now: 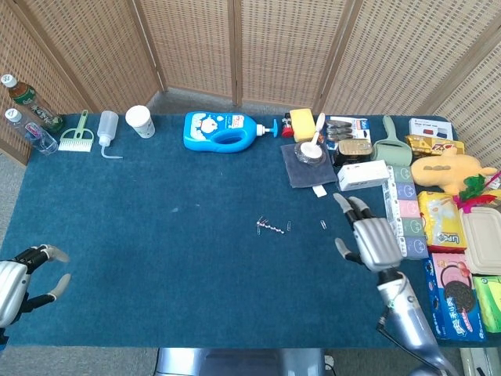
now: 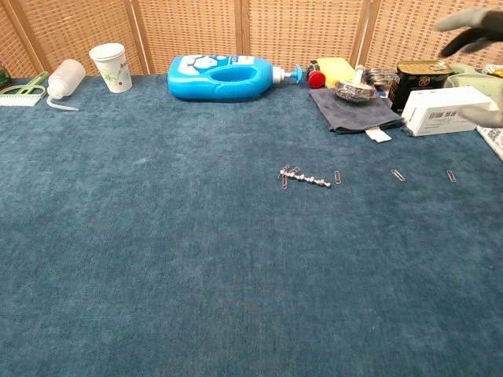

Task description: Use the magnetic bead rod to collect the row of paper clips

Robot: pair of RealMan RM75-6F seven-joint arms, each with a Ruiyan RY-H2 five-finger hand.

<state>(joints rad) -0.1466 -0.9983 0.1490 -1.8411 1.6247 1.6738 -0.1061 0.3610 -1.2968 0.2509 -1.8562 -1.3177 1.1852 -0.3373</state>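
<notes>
The silver magnetic bead rod (image 1: 272, 227) (image 2: 306, 179) lies on the blue cloth mid-table, with paper clips clinging to its left end and one paper clip (image 2: 338, 177) at its right tip. Two more paper clips (image 2: 398, 175) (image 2: 451, 176) lie in a row to the right; the nearer paper clip (image 1: 323, 225) shows in the head view. My right hand (image 1: 368, 236) hovers open just right of that clip, empty; its blurred fingers (image 2: 471, 20) enter the chest view's top right. My left hand (image 1: 19, 280) sits open and empty at the table's near-left edge.
A blue detergent bottle (image 1: 221, 130), paper cup (image 1: 140, 121), squeeze bottle (image 1: 109, 129) and brush (image 1: 77, 138) line the back. A grey cloth with a steel-wool scrubber, white box (image 1: 364, 174), tin (image 2: 424, 78) and snack packs (image 1: 446, 219) crowd the right side.
</notes>
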